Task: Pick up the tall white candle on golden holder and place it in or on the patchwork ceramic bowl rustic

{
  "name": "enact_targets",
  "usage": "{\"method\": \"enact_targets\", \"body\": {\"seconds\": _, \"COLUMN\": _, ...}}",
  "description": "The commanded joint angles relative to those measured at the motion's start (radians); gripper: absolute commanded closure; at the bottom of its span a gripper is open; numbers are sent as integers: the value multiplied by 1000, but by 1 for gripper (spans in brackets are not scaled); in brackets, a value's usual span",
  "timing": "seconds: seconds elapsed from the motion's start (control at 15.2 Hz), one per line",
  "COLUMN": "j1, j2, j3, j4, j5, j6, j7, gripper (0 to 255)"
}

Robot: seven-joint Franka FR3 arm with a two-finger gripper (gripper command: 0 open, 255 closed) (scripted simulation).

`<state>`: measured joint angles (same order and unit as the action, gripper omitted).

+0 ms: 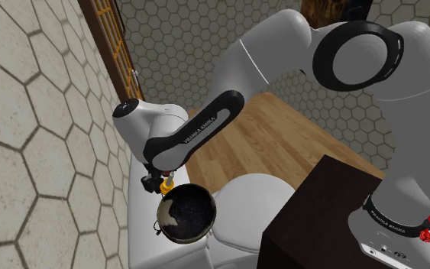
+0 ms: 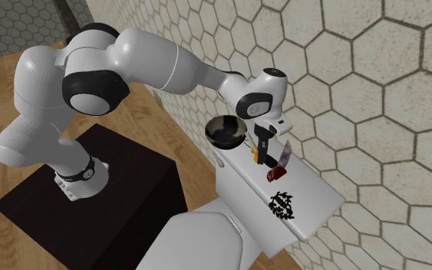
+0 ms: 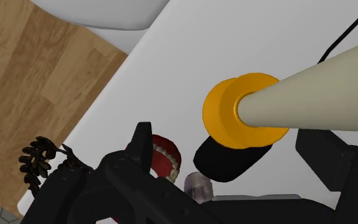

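Nearest the lens, the cream-white candle runs away from the wrist camera down to its golden holder, which sits between the black fingers. The gripper is released: both fingers stand well apart and neither is seen touching the candle or holder.

In the second exterior view the gripper points straight down just right of the frame's centre, with the holder at its tips on the white toilet tank lid. From the stand at lower left, the arm arches across the upper frame and bends down at the wrist. In the shoulder view the forearm slopes from the upper right down to the gripper left of centre.

Just beside the gripper, toward the arm, lies the dark speckled bowl, its inside patched pale. On the gripper's other side rest a red set of teeth and, farther along the lid, a black wreath-like ornament. Hexagon-tiled wall stands behind and wooden floor lies below.
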<state>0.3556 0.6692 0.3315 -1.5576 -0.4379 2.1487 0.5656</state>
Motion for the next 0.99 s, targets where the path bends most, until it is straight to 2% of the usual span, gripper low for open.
{"method": "enact_targets", "body": {"seconds": 0.0, "j1": 0, "j2": 5, "j3": -2, "j4": 0, "j5": -2, "j6": 6, "j7": 1, "gripper": 0}}
{"method": "enact_targets", "body": {"seconds": 0.4, "j1": 0, "j2": 5, "j3": -2, "j4": 0, "j5": -2, "j6": 5, "j7": 1, "gripper": 0}}
{"method": "enact_targets", "body": {"seconds": 0.46, "j1": 0, "j2": 5, "j3": -2, "j4": 0, "j5": -2, "j6": 5, "j7": 1, "gripper": 255}}
{"method": "enact_targets", "body": {"seconds": 0.92, "j1": 0, "j2": 5, "j3": -2, "j4": 0, "j5": -2, "j6": 6, "j7": 1, "gripper": 255}}
